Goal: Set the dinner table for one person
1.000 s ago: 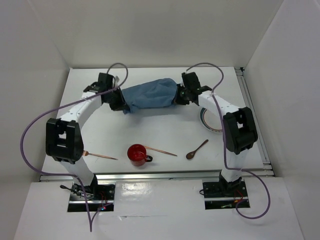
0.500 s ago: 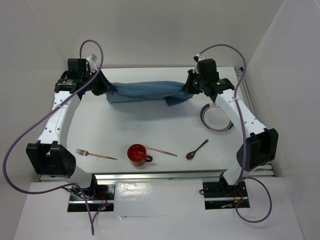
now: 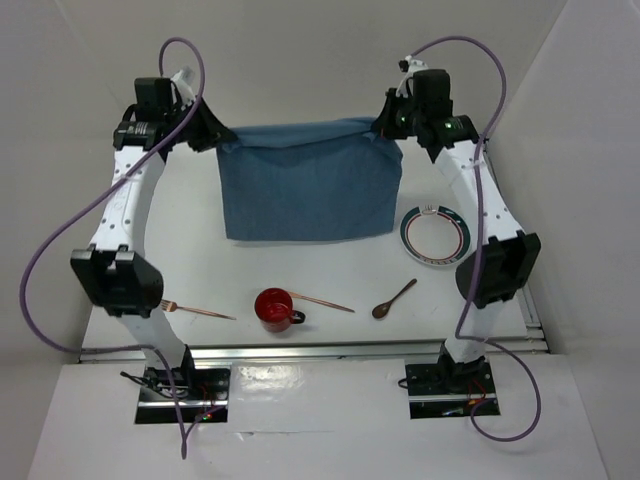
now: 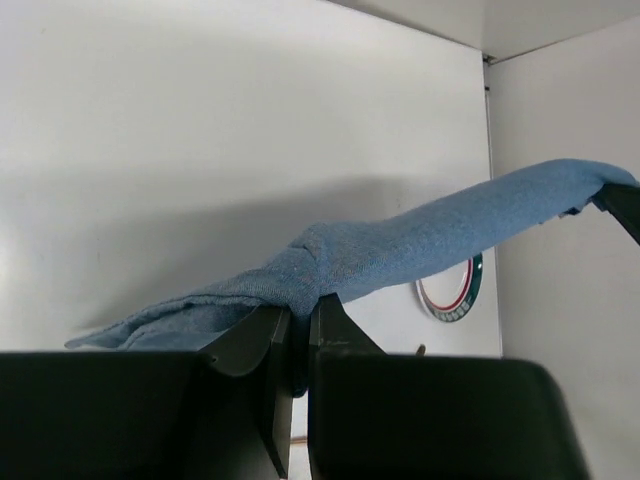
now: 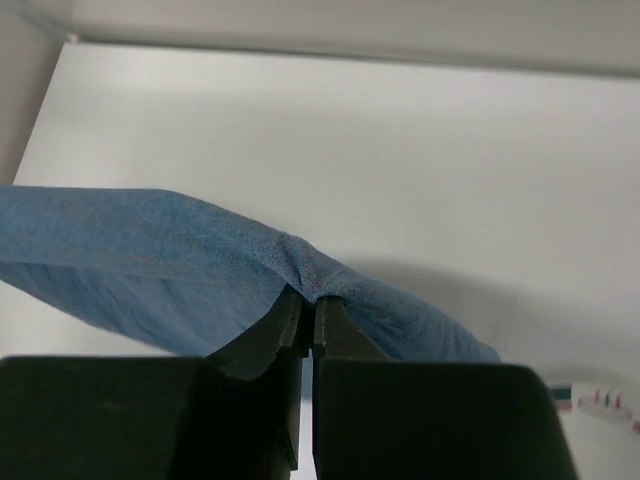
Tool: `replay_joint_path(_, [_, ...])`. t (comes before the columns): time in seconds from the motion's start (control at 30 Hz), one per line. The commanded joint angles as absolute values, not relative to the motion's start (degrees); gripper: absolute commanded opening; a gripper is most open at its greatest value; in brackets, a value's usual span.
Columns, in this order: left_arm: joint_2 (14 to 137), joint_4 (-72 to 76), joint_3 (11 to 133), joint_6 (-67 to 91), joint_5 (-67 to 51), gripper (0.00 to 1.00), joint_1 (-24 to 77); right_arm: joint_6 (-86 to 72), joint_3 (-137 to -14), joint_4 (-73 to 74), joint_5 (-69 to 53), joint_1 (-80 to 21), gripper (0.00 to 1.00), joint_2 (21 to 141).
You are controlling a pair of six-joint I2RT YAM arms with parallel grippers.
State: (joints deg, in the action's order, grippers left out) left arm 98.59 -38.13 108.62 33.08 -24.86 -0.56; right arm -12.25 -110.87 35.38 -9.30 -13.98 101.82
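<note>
White walls box in the dinner table (image 3: 300, 270), a flat white top w/ a metal rail along the near edge. Both arms reach to the far side, holding a blue cloth (image 3: 310, 195) between them. The left gripper (image 4: 303, 305) is pinched tight on one top corner, and the right gripper (image 5: 306, 300) is clamped fully on the other. Cloth hangs spread like a curtain, lower edge prob. touching the table, though that's hard to tell from above. Held taut & wide so it can be laid flat w/o creases, as I read it. Other items lie nearer the arms: plate (image 3: 407, 236) just right of the cloth, red cup (image 3: 272, 309), fork (image 3: 195, 310), spoon (image 3: 393, 299), and a thin utensil (image 3: 322, 301) beside the cup, poss. a knife. None set out yet.
</note>
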Motion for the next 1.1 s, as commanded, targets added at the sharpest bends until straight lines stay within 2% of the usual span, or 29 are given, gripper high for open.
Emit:
replay_joint_path(0.0, [107.0, -34.8, 118.6, 34.6, -26.2, 0.00, -1.1, -9.6, -122.5, 32.2, -12.6, -10.9, 0.00, 109.0])
replay_joint_path(0.13, [115.1, -34.8, 131.6, 35.9, -29.3, 0.00, -2.2, -10.9, -137.3, 32.2, -15.5, -8.1, 0.00, 116.0])
replay_joint_path(0.2, [115.8, -33.1, 135.5, 37.3, -30.7, 0.00, -2.2, -11.6, -137.8, 29.9, -17.5, -7.1, 0.00, 116.0])
replay_joint_path(0.27, [115.6, -31.0, 134.5, 38.0, -31.5, 0.00, -3.2, -12.2, -135.9, 27.4, -18.9, -6.5, 0.00, 114.4])
replay_joint_path(0.47, [109.3, -26.2, 121.0, 38.7, -34.4, 0.00, -5.2, -11.5, -124.6, 26.9, -23.9, -6.0, 0.00, 108.0])
replay_joint_path(0.63, [101.3, -27.7, 98.5, 35.2, -31.0, 0.00, -5.7, -10.9, -99.4, 25.0, -25.8, -7.3, 0.00, 99.2])
replay_joint_path(0.67, [100.3, -27.7, 95.2, 35.2, -29.9, 0.10, -5.7, -10.9, -96.0, 24.2, -25.8, -7.8, 0.00, 97.8])
replay_joint_path(0.7, [99.7, -28.6, 92.6, 34.7, -28.6, 0.26, -5.7, -10.9, -93.1, 24.2, -25.8, -7.8, 0.00, 95.1])
replay_joint_path(0.73, [99.1, -29.9, 88.9, 34.7, -26.0, 0.43, -5.7, -10.9, -88.0, 24.2, -26.4, -8.4, 0.06, 94.1])
replay_joint_path(0.77, [99.1, -33.9, 88.0, 33.2, -24.3, 0.66, -5.7, -10.9, -86.0, 25.5, -26.4, -9.2, 0.40, 93.3])
replay_joint_path(0.8, [99.7, -36.5, 88.0, 32.6, -22.5, 1.00, -5.7, -10.1, -84.6, 26.6, -26.4, -9.2, 0.59, 92.6])
replay_joint_path(0.9, [100.4, -43.1, 88.9, 30.7, -17.7, 1.00, -6.2, -7.5, -82.4, 32.9, -21.7, -11.4, 0.91, 91.3])
replay_joint_path(0.93, [100.9, -44.1, 89.5, 30.0, -16.7, 1.00, -6.2, -7.5, -81.7, 34.2, -20.3, -12.0, 0.96, 91.3])
replay_joint_path(1.07, [100.3, -45.4, 91.8, 29.4, -13.0, 1.00, -6.2, -8.1, -82.6, 34.4, -16.4, -12.0, 0.94, 90.8])
